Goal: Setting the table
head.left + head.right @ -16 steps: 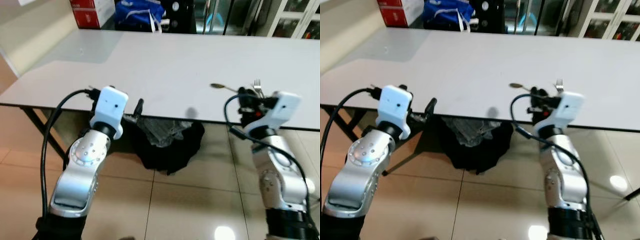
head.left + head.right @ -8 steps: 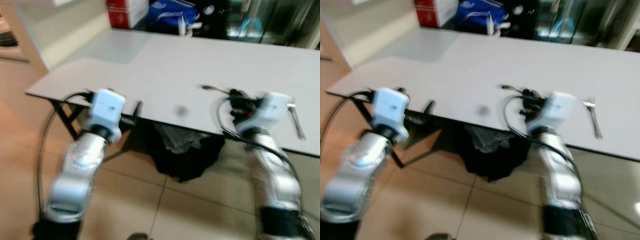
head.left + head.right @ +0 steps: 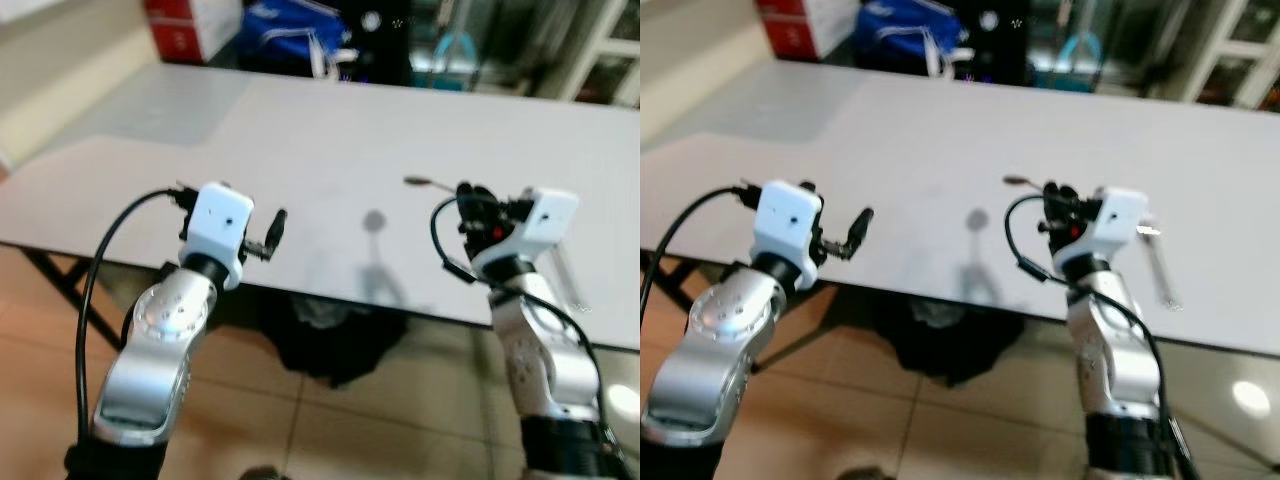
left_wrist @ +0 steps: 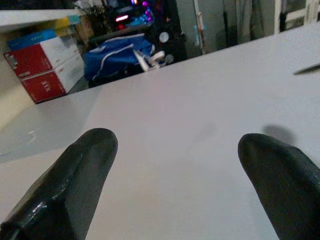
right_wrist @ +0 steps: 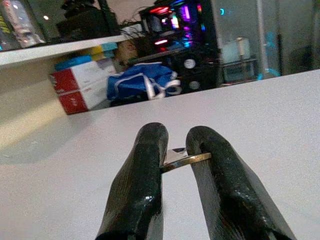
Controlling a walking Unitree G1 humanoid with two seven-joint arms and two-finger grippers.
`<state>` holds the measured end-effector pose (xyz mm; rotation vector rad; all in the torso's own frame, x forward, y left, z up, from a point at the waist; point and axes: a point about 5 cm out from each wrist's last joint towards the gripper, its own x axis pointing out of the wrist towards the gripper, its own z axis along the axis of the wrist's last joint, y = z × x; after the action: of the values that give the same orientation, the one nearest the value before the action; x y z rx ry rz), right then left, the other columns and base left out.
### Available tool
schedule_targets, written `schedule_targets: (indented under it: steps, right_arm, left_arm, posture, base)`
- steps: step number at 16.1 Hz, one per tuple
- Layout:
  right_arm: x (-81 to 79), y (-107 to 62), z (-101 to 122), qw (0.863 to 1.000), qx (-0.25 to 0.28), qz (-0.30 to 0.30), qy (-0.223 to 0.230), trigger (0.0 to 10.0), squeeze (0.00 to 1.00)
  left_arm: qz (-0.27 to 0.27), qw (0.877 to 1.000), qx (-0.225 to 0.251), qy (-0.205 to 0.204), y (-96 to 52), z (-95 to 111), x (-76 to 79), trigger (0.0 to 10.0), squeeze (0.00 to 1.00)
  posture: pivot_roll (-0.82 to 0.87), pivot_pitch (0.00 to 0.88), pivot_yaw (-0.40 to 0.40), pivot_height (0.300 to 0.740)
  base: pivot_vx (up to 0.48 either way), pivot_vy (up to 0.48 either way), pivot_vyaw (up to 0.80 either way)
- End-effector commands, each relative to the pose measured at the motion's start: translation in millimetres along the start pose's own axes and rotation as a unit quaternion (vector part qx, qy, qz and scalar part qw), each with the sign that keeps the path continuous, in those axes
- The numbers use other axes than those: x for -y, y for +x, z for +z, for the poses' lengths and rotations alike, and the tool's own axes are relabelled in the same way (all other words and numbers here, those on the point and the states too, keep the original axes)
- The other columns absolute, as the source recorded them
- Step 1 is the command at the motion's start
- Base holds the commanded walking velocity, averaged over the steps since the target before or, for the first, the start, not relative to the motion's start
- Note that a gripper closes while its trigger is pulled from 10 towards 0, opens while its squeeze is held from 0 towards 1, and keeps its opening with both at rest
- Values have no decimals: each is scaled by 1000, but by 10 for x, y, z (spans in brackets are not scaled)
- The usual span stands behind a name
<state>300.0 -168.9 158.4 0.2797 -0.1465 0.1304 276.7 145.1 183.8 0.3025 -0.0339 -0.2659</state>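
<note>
The right gripper (image 5: 175,150) hovered over the long white table (image 3: 330,130), its black fingers (image 5: 145,165) clamped on the thin handle of a metal spoon (image 3: 428,183). A silver fork (image 3: 1158,262) lay just beside it. The left gripper (image 4: 175,165) hung spread apart above the near edge.

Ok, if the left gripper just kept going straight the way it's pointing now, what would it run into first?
Probably nothing close. The left gripper, fingers open, points across the bare white table. Far beyond the table's end sit a blue bag and red boxes, though depth is unclear.
</note>
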Motion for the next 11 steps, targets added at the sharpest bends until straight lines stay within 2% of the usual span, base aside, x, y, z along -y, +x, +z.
schedule_targets:
  steps: [1,7,9,11]
  right_arm:
    - [16,5,0,1000,-1,-6,-3,10000,0]
    - [12,-4,-39,1000,-6,-4,-8,10000,0]
    - [11,-3,-57,1000,-7,5,-20,10000,0]
    - [42,13,-23,1000,3,0,-27,10000,0]
  left_arm:
    - [-4,1000,-2,-11,4,6,3,10000,0]
    - [1,1000,-3,2,12,11,-23,10000,0]
    - [-7,1000,-1,23,12,20,18,10000,0]
    - [-13,1000,6,27,9,31,50,10000,0]
  posture:
    - [39,50,14,740]
    - [42,53,19,740]
    - [46,55,21,740]
    - [46,55,21,740]
  base:
    - [0,480,-488]
    - [0,480,-800]
    - [0,0,0]
    - [0,0,0]
